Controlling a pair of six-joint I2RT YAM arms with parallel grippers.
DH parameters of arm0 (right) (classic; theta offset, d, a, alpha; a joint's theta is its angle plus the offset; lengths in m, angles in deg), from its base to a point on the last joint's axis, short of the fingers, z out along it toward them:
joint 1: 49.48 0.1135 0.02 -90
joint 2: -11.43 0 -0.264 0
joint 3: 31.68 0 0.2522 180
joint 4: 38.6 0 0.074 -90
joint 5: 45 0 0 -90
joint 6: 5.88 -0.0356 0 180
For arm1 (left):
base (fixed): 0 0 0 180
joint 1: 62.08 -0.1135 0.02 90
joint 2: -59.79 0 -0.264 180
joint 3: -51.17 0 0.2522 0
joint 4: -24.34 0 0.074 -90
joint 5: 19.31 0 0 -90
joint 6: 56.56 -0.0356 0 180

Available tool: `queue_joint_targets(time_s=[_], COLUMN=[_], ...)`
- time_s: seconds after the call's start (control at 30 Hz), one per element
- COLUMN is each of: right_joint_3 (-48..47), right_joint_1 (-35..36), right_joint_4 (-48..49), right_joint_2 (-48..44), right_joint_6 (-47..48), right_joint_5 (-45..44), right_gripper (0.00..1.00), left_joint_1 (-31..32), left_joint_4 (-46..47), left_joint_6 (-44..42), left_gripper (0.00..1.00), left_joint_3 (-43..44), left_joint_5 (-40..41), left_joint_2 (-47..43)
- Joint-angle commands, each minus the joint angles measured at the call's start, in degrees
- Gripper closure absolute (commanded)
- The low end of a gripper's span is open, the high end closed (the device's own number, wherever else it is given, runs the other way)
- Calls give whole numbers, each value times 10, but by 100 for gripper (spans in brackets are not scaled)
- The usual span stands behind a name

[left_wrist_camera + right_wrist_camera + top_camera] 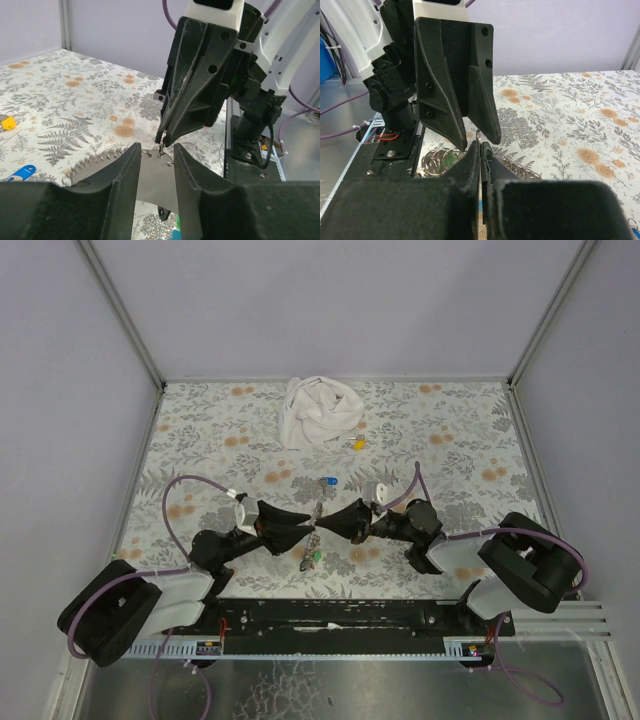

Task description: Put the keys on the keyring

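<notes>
My two grippers meet tip to tip over the near middle of the table. My left gripper (306, 523) (157, 150) is closing on the keyring's grey strap (156, 182). The thin metal ring (161, 151) (479, 134) stands at the strap's top edge. My right gripper (330, 521) (481, 145) is shut on that ring. A green‑capped key (316, 558) hangs or lies just under the grippers. A blue‑capped key (327, 482) (22, 172) lies loose on the table beyond them.
A crumpled white cloth (318, 412) lies at the back middle, with a small yellow piece (357, 443) (6, 122) near it. Several of the keyring's split rings (436, 161) hang under the grippers. A toothed coil (95, 162) shows beside the left finger.
</notes>
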State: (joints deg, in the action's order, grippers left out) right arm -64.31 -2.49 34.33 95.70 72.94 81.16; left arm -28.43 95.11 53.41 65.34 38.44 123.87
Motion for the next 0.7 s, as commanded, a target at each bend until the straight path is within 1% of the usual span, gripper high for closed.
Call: queue_joint_targets(time_s=[0.0, 0.07, 0.17, 0.3, 0.4, 0.47, 0.53, 0.57, 0.6, 0.63, 0.67], right_joint_3=[-5, -6, -6, -4, 3, 9, 14, 17, 20, 24, 27], right_joint_1=[1, 1, 1, 1, 1, 1, 1, 1, 1, 1, 1], right_joint_4=[102, 102, 102, 103, 100, 87, 49, 25, -10, -35, -61], right_joint_2=[-20, -20, -21, -20, -20, -25, -39, -48, -60, -71, -84], right_joint_6=[-1, -2, -2, -2, 1, 7, 20, 31, 42, 53, 67], right_joint_5=[15, 18, 19, 20, 18, 19, 22, 23, 23, 23, 21], right_gripper=[100, 100, 100, 100, 100, 100, 100, 98, 94, 86, 79], left_joint_1=[-4, -4, -4, -3, -4, -4, -3, -3, -3, -3, -3], left_joint_4=[56, 56, 56, 53, 21, -49, -164, -225, -276, -346, -397], left_joint_6=[-19, -17, -14, -14, -21, -38, -70, -86, -103, -120, -134], left_gripper=[72, 80, 87, 100, 100, 100, 100, 100, 100, 100, 100], left_joint_3=[-22, -17, -13, -10, -5, 8, 31, 42, 52, 62, 73], left_joint_5=[-47, -61, -73, -78, -81, -81, -82, -78, -73, -63, -57], left_joint_2=[10, 13, 14, 11, -9, -40, -85, -111, -135, -156, -176])
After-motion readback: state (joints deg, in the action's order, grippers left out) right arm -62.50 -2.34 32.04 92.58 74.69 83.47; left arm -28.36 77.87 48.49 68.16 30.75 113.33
